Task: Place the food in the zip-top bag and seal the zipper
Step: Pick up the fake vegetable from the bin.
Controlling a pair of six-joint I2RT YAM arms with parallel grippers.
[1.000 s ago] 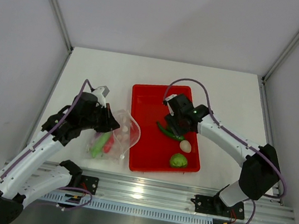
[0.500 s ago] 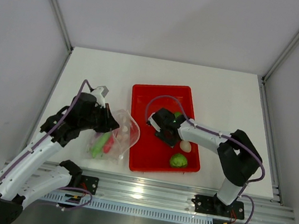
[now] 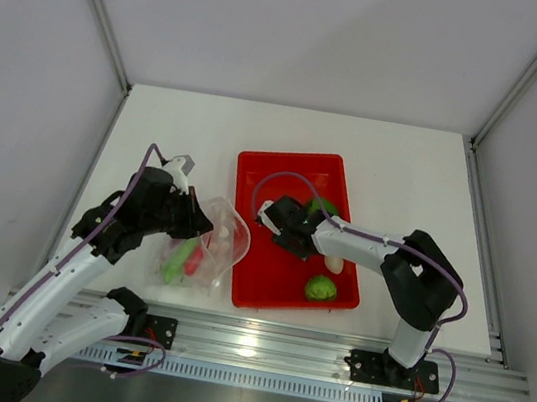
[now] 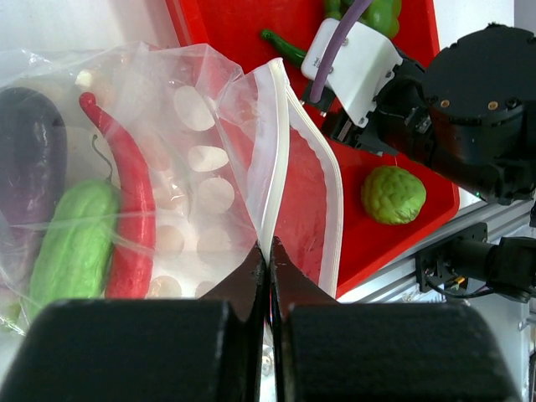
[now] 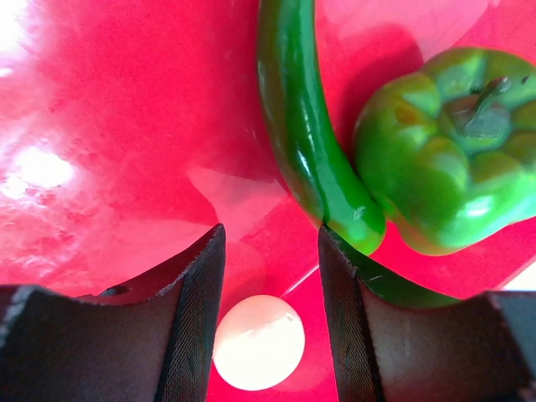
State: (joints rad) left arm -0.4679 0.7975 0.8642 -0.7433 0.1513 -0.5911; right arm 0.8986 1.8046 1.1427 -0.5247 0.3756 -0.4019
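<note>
Table (image 3: 168, 130) white, walls (image 3: 305, 25) grey — left gripper (image 4: 268, 249) clenched on zip-top bag (image 4: 209, 193); right gripper (image 5: 270, 241) released over tray (image 3: 289, 167).

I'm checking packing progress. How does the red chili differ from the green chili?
The red chili is red; the green chili is dark glossy green. The red chili is already inside the clear bag, next to a light green gourd; the green chili is outside it, on the red tray beside the green pepper. The red chili shows through plastic; the green chili lies bare. Both are long, slim and slightly curved.
</note>
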